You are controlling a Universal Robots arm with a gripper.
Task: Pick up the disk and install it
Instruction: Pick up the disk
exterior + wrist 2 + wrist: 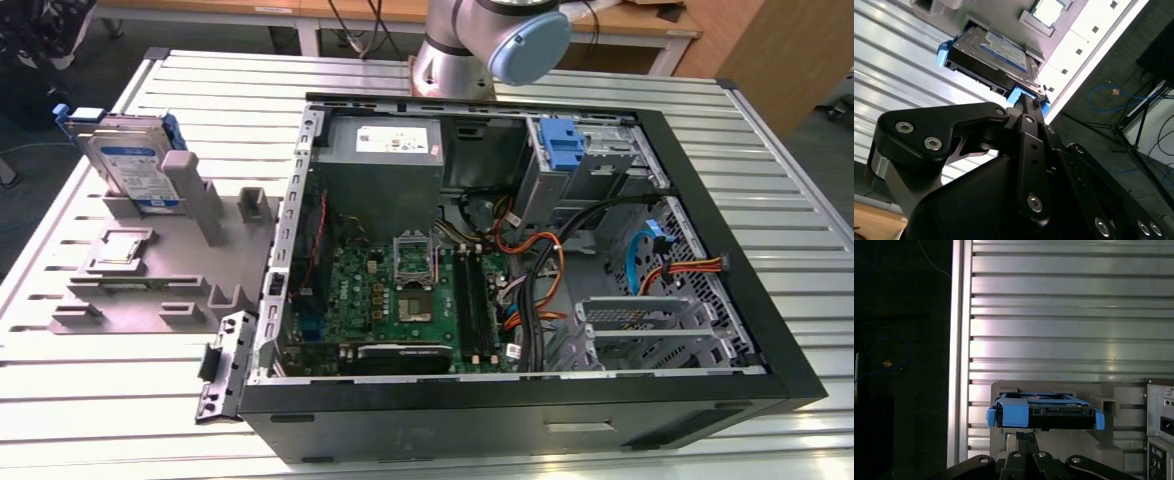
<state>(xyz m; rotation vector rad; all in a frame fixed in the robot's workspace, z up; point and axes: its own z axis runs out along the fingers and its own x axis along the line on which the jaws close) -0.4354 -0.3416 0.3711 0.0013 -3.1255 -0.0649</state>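
Note:
The disk [130, 163] stands on edge in a slot of the grey fixture [147, 275], at the far end of the exterior view's left. It is silver-grey with a blue-and-white label and blue rails. In the second wrist view the disk [991, 54] lies just past my gripper [1030, 102], whose black fingers are shut together with nothing between them. In the first wrist view the disk [1044, 412] shows edge-on beyond the gripper [1026, 436], apart from it.
An open computer case [534, 400] takes up the middle and right of the slatted metal table [787, 170]. Inside are a silver power-supply box [383, 145], a blue bracket [566, 140] in the drive bay and a metal cage [654, 325]. The arm's base [487, 40] stands behind the case.

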